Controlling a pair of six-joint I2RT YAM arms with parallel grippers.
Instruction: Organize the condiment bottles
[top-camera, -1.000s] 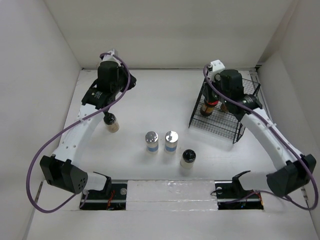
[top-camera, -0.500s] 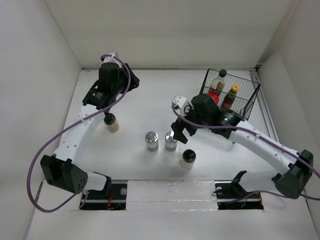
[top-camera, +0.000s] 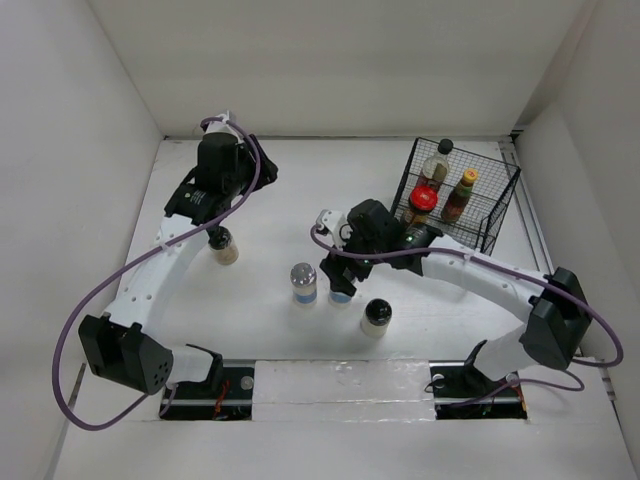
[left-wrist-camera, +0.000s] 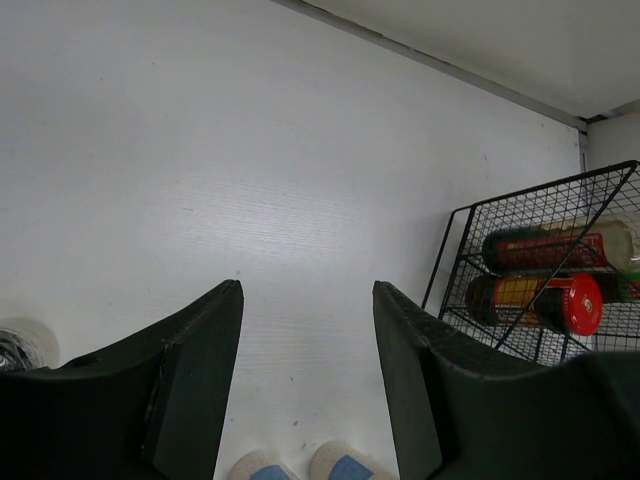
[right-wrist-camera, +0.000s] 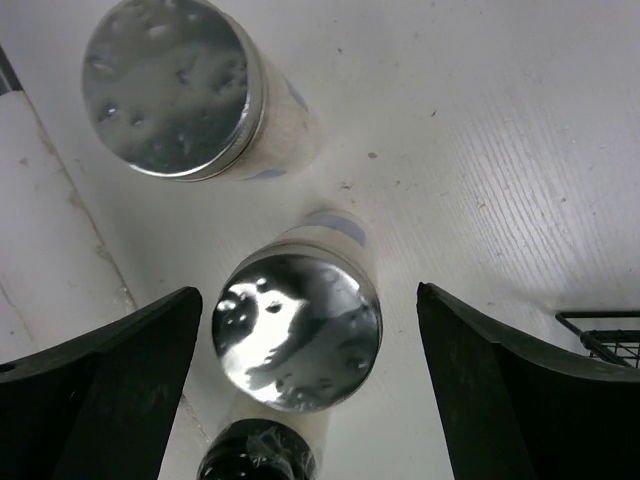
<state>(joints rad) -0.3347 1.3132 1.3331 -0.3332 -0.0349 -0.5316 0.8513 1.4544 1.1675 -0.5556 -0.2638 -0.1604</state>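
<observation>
My right gripper (top-camera: 338, 276) hangs open over the right silver-capped shaker (top-camera: 342, 290). In the right wrist view the gripper (right-wrist-camera: 310, 295) has a jaw on each side of that shaker's cap (right-wrist-camera: 297, 332), without touching it. The other shaker (top-camera: 303, 283) stands just to its left, and a black-capped pale jar (top-camera: 375, 316) stands in front. My left gripper (top-camera: 264, 171) is open and empty beside a second black-capped jar (top-camera: 227, 250); in the left wrist view the gripper (left-wrist-camera: 307, 290) shows only bare table between the tips of its jaws. A black-capped bottle (top-camera: 437, 160), a yellow-capped bottle (top-camera: 460, 195) and a red-lidded jar (top-camera: 422, 203) stand in the rack.
The black wire rack (top-camera: 495, 210) stands at the back right, close to the right wall. White walls close in the table (top-camera: 290, 200) on the left, back and right. Both arm bases sit at the near edge.
My right gripper opened, left the rack with the yellow-capped bottle standing in it, and swung left and forward over the right shaker. My left gripper opened partway in mid-air.
</observation>
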